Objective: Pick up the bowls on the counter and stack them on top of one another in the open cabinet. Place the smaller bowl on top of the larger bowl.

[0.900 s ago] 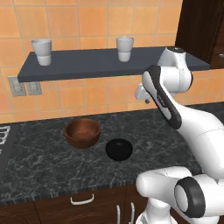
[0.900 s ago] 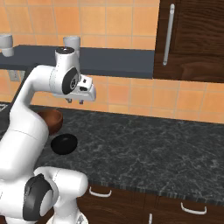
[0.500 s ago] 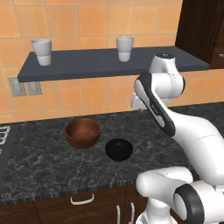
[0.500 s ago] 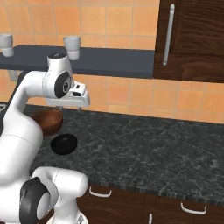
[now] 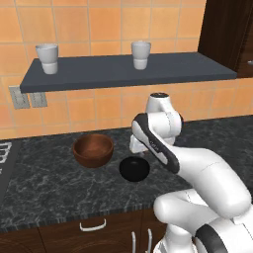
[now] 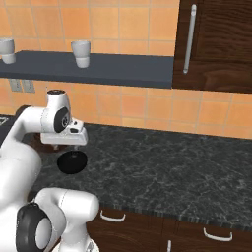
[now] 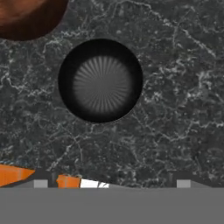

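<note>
**Arm hangs over the black bowl, both bowls on the desk**

The jaws point(image 7: 109, 183) point straight down at the desk point(image 7: 175, 109), spread wide and empty, with one tip point(image 7: 40, 183) at 7 o'clock and the other at 5 o'clock in the hand view. That spread suits taking a rim, I judge. The black bowl point(image 7: 100, 80) sits upright just above centre in that view, ahead of the jaws and not between them. The brown bowl point(image 7: 28, 15) lies at 11 o'clock, near the black one but apart from it.

In the left base view the brown bowl point(image 5: 93, 149) stands at 9 o'clock from the black bowl point(image 5: 134, 168). The shelf point(image 5: 123, 73) above carries two white cups point(image 5: 47, 58), with bare board between them for the stack. The larger bowl belongs underneath, so this approach seems out of order.
</note>
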### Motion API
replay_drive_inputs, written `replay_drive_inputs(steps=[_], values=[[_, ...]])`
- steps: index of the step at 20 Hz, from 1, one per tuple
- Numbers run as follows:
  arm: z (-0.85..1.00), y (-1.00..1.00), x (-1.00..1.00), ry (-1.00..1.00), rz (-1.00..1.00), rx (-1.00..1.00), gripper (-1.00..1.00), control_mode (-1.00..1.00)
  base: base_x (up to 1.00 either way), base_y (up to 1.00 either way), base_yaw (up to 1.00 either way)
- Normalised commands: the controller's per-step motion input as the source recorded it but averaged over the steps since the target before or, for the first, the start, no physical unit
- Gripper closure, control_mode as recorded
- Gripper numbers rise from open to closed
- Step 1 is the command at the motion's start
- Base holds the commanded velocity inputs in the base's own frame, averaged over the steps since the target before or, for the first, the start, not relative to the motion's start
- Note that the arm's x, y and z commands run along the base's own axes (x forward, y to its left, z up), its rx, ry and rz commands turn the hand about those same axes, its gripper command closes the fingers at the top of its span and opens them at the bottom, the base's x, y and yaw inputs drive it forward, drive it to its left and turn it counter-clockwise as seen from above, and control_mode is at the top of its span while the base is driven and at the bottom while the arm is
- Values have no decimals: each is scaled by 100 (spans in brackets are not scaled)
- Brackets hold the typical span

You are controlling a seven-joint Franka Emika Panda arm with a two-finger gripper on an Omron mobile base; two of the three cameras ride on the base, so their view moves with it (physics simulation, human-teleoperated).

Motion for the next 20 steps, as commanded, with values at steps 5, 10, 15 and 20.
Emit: replay_drive_inputs(steps=[5,10,15,20], values=[[-86,79,0,17,10,-4,-100,-100,0,0,0],[-54,70,8,5,10,-9,-100,-100,0,0,0],[-44,30,48,1,9,-6,-100,-100,0,0,0],[-24,0,46,-3,11,-3,-100,-100,0,0,0]])
